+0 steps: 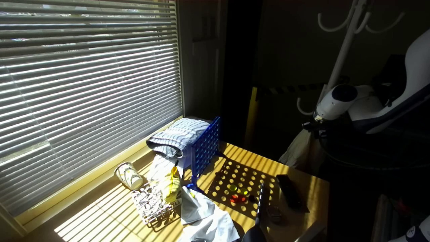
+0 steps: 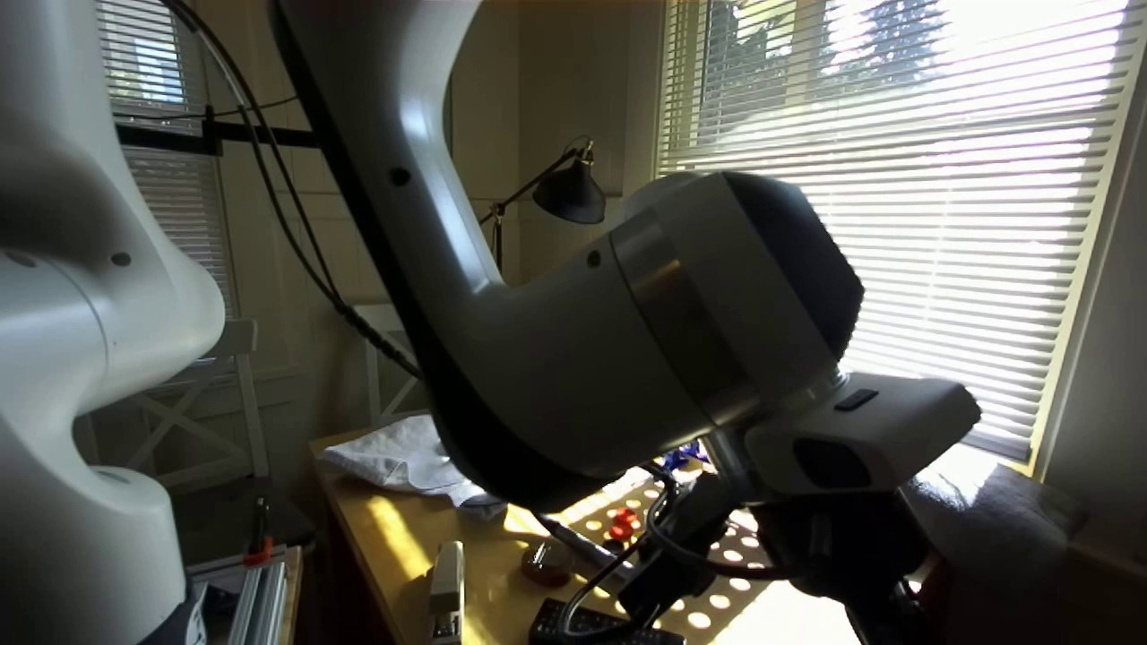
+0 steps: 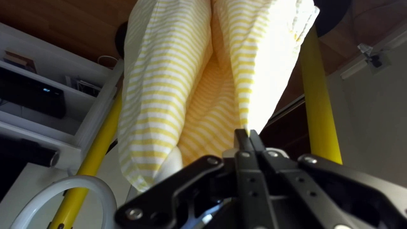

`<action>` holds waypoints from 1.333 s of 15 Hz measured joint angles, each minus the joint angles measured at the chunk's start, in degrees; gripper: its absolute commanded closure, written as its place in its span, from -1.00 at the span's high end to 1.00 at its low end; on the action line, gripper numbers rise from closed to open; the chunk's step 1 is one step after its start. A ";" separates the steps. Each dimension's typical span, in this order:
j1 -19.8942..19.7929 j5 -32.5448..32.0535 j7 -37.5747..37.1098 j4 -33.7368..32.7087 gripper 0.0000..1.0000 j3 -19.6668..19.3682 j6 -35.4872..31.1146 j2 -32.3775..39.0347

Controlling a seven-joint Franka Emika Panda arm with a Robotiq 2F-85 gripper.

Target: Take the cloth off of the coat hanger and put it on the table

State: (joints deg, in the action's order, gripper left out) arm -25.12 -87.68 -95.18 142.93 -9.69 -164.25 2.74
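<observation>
The yellow-and-white striped cloth (image 3: 159, 95) hangs in folds in the wrist view. It also hangs beside the table's far corner in an exterior view (image 1: 297, 149). My gripper (image 3: 247, 132) is shut on a thin edge of the cloth. A rounded white hook end (image 3: 173, 160) shows beside the cloth's lower left corner; whether the cloth still rests on it I cannot tell. The white coat hanger (image 1: 344, 50) stands behind my wrist, with curved hooks at its top and a lower hook (image 1: 302, 107) near the gripper. The wooden table (image 1: 317, 188) lies beside and below the cloth.
On the table are a blue grid game (image 1: 206, 148), a white cloth (image 1: 208, 218), a wire basket (image 1: 151, 205), a patterned cup (image 1: 129, 176), a folded towel (image 1: 183, 134) and a black remote (image 1: 289, 193). A yellow post (image 1: 252, 111) stands behind the table.
</observation>
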 measured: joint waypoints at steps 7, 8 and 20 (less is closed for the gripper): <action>0.44 0.00 0.00 0.44 -0.99 0.35 -0.02 -3.56; 0.50 0.00 0.00 0.53 -0.99 0.44 -0.02 -3.90; 1.23 -0.06 0.23 0.99 -0.99 2.53 0.05 -8.63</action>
State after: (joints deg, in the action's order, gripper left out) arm -23.89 -87.74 -94.94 143.92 -7.16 -164.20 -5.90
